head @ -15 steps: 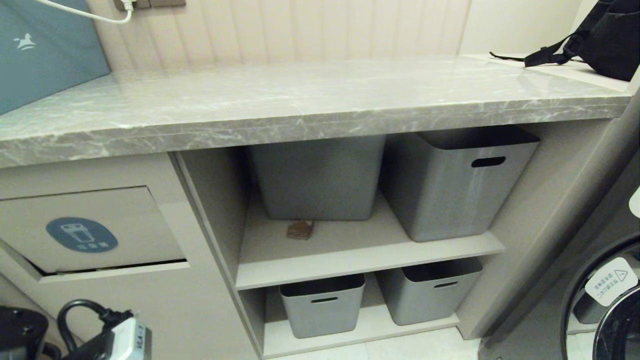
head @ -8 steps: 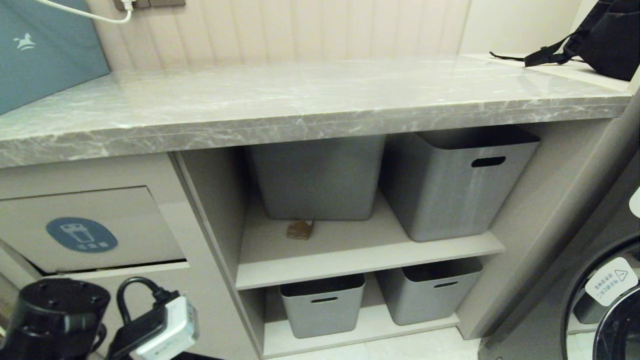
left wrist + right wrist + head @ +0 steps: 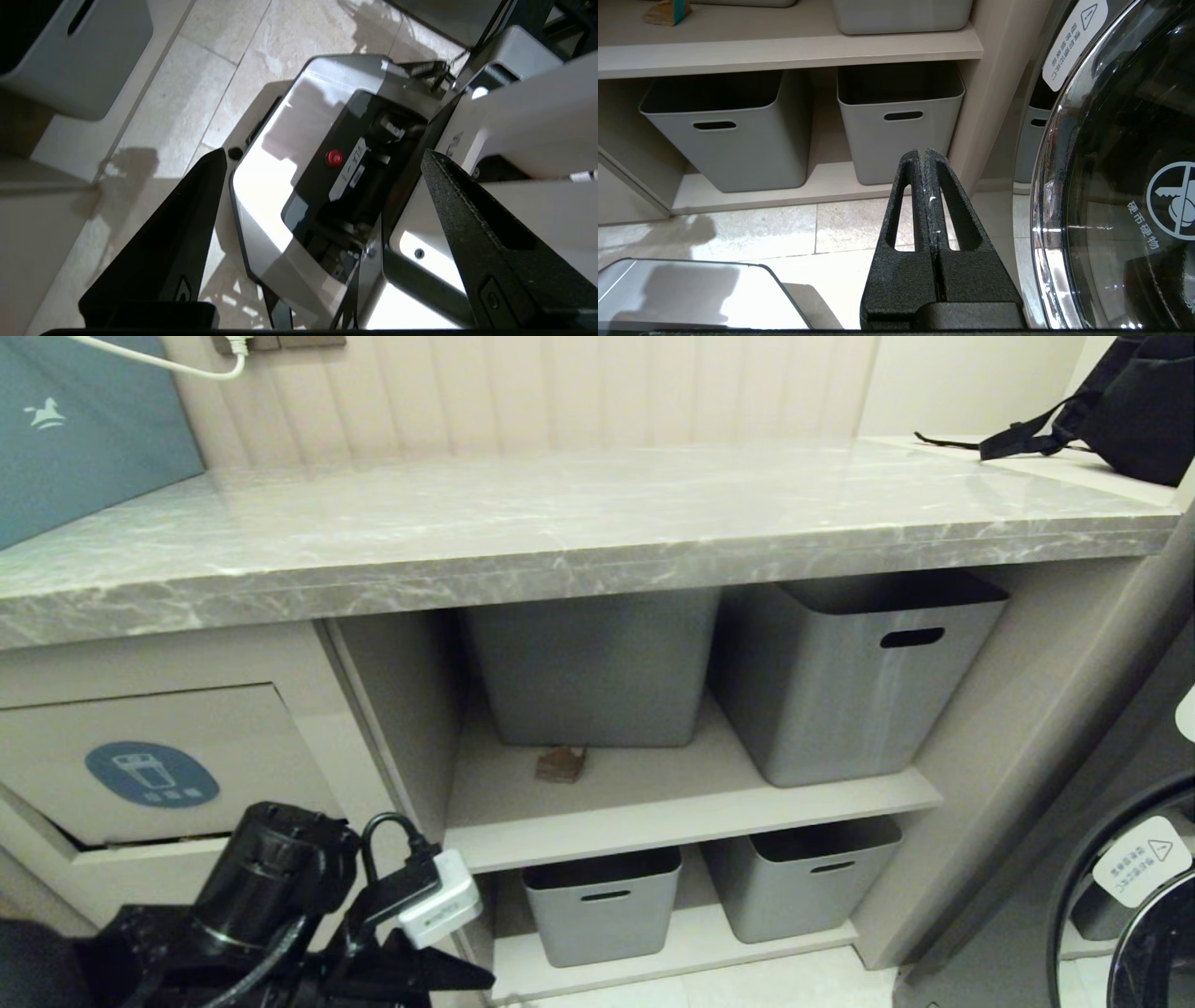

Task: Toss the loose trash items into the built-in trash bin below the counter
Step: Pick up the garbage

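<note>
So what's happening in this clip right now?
A robot is clearing cardboard scraps into the flap bin under the marble counter. Its left gripper is open and empty, pointing down over the robot's own base and the floor tiles; the arm shows low in the head view, just below the bin flap. One brown scrap with a teal patch lies on the upper shelf in front of a grey tub. The right gripper is shut and parked near the washing machine.

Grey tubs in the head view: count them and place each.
4. Two on the upper shelf, left and right; two on the lower shelf, left and right. Others may be hidden.
</note>
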`<state>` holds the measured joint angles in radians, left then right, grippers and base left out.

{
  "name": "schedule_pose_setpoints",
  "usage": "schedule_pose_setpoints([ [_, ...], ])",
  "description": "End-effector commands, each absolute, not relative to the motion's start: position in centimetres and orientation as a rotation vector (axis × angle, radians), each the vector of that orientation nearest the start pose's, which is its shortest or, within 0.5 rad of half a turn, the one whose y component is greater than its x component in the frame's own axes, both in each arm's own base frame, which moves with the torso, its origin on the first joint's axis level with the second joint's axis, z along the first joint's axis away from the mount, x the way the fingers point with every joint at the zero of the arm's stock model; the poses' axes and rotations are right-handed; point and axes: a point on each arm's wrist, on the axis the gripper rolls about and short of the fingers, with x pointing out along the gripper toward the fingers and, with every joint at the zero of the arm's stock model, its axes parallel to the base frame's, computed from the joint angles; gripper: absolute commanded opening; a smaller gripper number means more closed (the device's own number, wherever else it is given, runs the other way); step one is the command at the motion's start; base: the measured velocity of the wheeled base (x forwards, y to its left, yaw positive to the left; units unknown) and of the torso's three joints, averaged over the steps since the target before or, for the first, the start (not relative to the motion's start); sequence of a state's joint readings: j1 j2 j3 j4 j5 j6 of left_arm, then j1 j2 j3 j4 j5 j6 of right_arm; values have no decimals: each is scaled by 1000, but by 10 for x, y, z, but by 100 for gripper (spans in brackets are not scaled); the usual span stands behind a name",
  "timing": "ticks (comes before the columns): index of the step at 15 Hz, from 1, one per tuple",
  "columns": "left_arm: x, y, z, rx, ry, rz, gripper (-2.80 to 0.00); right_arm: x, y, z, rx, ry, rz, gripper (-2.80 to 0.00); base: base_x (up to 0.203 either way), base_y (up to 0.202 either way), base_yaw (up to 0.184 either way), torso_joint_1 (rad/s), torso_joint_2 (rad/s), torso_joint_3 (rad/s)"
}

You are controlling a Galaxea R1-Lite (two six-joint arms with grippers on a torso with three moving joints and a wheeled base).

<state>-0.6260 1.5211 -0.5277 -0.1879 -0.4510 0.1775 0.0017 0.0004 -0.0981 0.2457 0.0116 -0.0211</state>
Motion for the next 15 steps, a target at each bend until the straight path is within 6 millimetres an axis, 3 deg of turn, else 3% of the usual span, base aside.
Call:
schedule_pose_setpoints([
  [1, 182, -151, 116, 230, 781, -1111, 0, -32, 0, 77, -21, 149, 17, -280, 0, 0, 0, 0, 0, 0],
  [5, 186, -160, 109, 241, 799, -1123, 0, -32, 0, 77, -21, 149, 15, -280, 0, 0, 0, 0, 0, 0],
  [9, 204, -173, 99, 223, 763, -989, 0, -32, 0, 77, -21, 149, 15, -280, 0, 0, 0, 0, 0, 0],
  [12, 229, -192, 91, 171, 725, -818, 0, -32, 0, 77, -21, 149, 15, -280, 0, 0, 0, 0, 0, 0],
  [15, 266, -225, 85, 81, 649, -551, 0, -32, 0, 77, -21, 149, 15, -280, 0, 0, 0, 0, 0, 0],
])
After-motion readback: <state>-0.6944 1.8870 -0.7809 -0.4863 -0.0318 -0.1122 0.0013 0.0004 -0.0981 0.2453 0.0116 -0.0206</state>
